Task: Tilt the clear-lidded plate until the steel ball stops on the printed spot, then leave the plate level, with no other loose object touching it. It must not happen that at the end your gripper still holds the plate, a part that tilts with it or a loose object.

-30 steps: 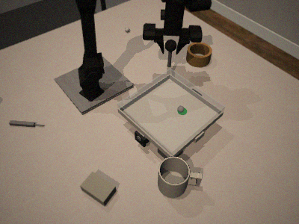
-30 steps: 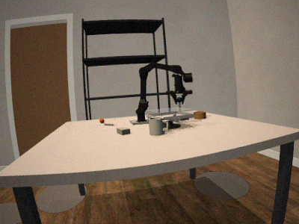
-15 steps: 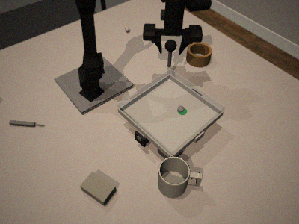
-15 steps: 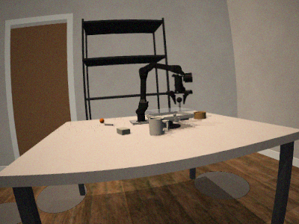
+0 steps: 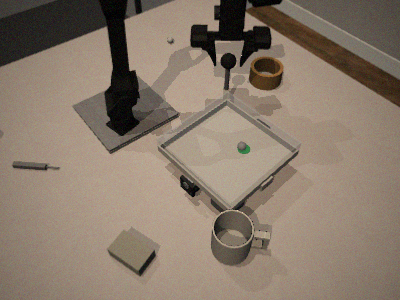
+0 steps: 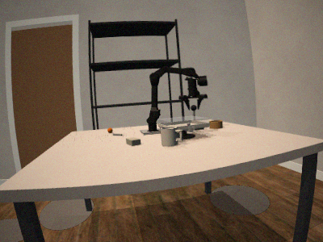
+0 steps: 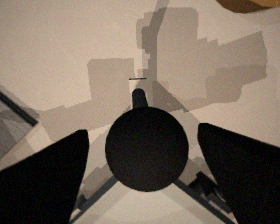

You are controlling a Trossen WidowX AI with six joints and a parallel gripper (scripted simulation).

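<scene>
The square clear-lidded plate (image 5: pixel 230 152) is about level, raised above the table on a black foot. The steel ball (image 5: pixel 242 144) rests on the upper edge of the green printed spot (image 5: pixel 244 150). A black round knob (image 5: pixel 229 61) on a thin stem rises behind the plate's far corner. My gripper (image 5: pixel 230 55) is open around this knob, with a finger on each side. In the wrist view the knob (image 7: pixel 146 148) fills the middle, and a gap shows between it and each dark finger. In the exterior view the gripper (image 6: pixel 194 105) hangs above the plate (image 6: pixel 183 123).
A grey mug (image 5: pixel 232 237) stands right by the plate's near corner; I cannot tell whether they touch. A tan tape roll (image 5: pixel 266 70) lies right of the knob. A grey block (image 5: pixel 132 250), a grey tool (image 5: pixel 34 166), a small white ball (image 5: pixel 170 40) and the arm's base (image 5: pixel 125 112) lie further off.
</scene>
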